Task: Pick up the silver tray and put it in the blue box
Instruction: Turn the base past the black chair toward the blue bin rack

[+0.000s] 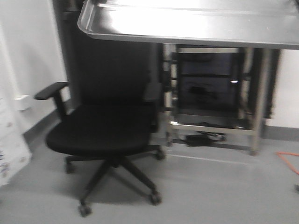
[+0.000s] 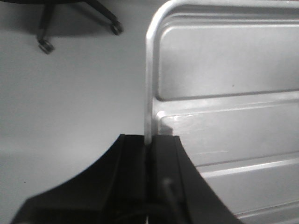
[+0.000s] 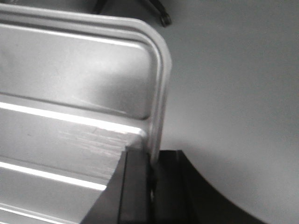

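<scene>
Grey floor (image 1: 224, 186) fills the room, with a black office chair (image 1: 105, 128) standing before a metal rack (image 1: 210, 126) at the wall. Above them the silver tray (image 1: 187, 21) hangs in the air across the top of the front view. The left gripper (image 2: 150, 142) is clamped on its left rim and the right gripper (image 3: 153, 161) is clamped on its right rim.
</scene>
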{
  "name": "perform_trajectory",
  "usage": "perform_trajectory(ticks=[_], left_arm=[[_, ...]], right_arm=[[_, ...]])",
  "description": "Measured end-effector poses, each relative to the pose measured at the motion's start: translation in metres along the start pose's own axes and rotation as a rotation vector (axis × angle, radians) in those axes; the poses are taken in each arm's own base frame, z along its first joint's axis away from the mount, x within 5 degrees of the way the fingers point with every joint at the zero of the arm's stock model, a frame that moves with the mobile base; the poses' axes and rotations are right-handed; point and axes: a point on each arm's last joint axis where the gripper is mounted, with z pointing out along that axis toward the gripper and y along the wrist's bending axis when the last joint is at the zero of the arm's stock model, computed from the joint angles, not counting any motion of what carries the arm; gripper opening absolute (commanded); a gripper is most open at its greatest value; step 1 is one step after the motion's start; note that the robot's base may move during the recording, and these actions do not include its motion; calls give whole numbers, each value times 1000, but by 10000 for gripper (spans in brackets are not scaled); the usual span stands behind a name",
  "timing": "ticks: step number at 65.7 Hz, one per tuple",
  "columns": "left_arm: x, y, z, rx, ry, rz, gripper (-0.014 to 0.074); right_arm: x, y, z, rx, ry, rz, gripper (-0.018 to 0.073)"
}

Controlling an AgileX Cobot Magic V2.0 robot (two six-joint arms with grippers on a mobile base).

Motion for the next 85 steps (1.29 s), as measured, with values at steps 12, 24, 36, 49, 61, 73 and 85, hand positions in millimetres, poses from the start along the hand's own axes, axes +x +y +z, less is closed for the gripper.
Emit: perform_trajectory(ticks=[12,24,36,49,61,73,85], left_arm=[[0,0,0,0,0,0,-105],[0,0,0,0,0,0,-105],[0,0,0,0,0,0,-105],[0,0,0,0,0,0,-105],[0,0,0,0,0,0,-105],[0,0,0,0,0,0,-105],[0,0,0,0,0,0,-105]], right_arm=[[0,0,0,0,0,0,60],[0,0,0,0,0,0,60],[0,0,0,0,0,0,60],[0,0,0,0,0,0,60],[0,0,0,0,0,0,60],[0,0,0,0,0,0,60],[0,0,0,0,0,0,60]])
